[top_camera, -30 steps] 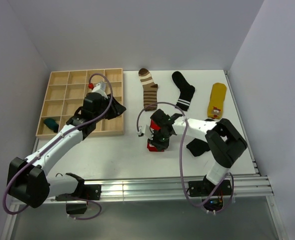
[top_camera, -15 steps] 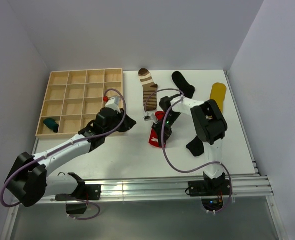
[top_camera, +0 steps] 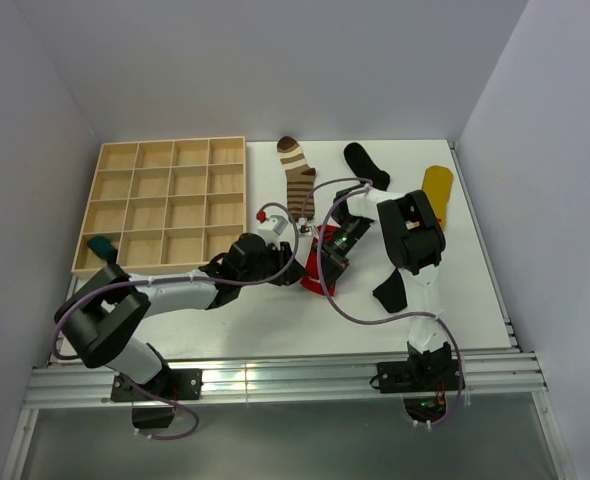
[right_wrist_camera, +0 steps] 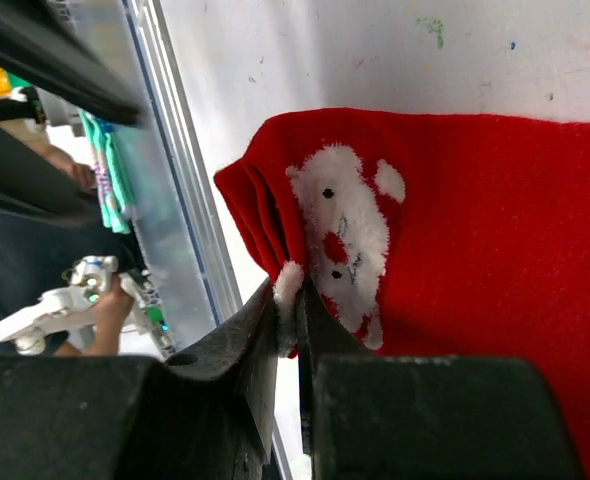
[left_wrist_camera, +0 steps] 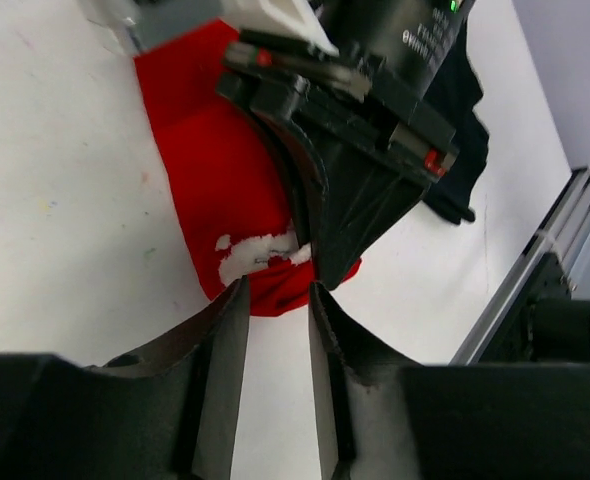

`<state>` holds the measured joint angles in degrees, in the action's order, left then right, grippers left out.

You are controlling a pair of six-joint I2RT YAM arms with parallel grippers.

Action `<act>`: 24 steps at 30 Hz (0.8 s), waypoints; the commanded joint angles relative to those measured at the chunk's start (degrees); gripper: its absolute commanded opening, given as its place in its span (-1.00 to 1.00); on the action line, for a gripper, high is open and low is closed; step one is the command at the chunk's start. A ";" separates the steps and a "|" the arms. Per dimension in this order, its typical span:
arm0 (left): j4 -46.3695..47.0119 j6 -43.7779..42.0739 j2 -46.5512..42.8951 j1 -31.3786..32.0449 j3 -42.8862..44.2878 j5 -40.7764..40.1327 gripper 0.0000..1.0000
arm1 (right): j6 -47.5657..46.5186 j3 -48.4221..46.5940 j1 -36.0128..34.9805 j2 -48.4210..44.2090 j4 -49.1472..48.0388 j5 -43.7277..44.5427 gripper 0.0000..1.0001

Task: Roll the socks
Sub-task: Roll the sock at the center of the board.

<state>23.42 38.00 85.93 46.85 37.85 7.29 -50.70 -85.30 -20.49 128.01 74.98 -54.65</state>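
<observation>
The red sock [top_camera: 316, 284] with a white cartoon patch lies mid-table. My right gripper [top_camera: 328, 262] is shut on its folded edge, as the right wrist view shows [right_wrist_camera: 295, 290]. My left gripper [top_camera: 297, 268] is open and empty, its tips just short of the red sock's rounded end [left_wrist_camera: 260, 215], with the right gripper's black body [left_wrist_camera: 365, 170] right above. The brown-cream striped sock [top_camera: 297, 176], the black sock with white bands [top_camera: 363, 162], the yellow sock [top_camera: 437, 188] and the plain black sock [top_camera: 391, 291] lie flat. A dark teal sock [top_camera: 101, 245] sits in the tray.
The wooden compartment tray [top_camera: 165, 200] stands at the back left. The right arm's cable [top_camera: 325, 295] loops over the table near the red sock. The metal rail [top_camera: 275, 375] runs along the near edge. Walls close in on both sides.
My left arm has swung from over the tray rightward to the red sock. My right gripper has stayed in place with the sock held in it.
</observation>
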 commanded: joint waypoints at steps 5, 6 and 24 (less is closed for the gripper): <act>11.20 -3.46 6.78 0.79 2.75 8.87 -0.21 | -0.55 -1.45 1.24 2.60 5.35 -2.39 -0.70; 11.47 -3.63 7.40 0.79 3.02 9.93 -0.19 | -0.37 -1.36 1.50 2.69 5.09 -2.39 -0.70; 14.29 -11.01 15.23 0.96 4.61 8.71 -0.05 | -0.81 -0.31 2.91 3.92 5.53 -1.33 -0.72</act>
<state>34.09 29.56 101.21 47.62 41.30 16.62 -50.63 -85.47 -18.20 131.44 75.96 -55.55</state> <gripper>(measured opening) 0.469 0.150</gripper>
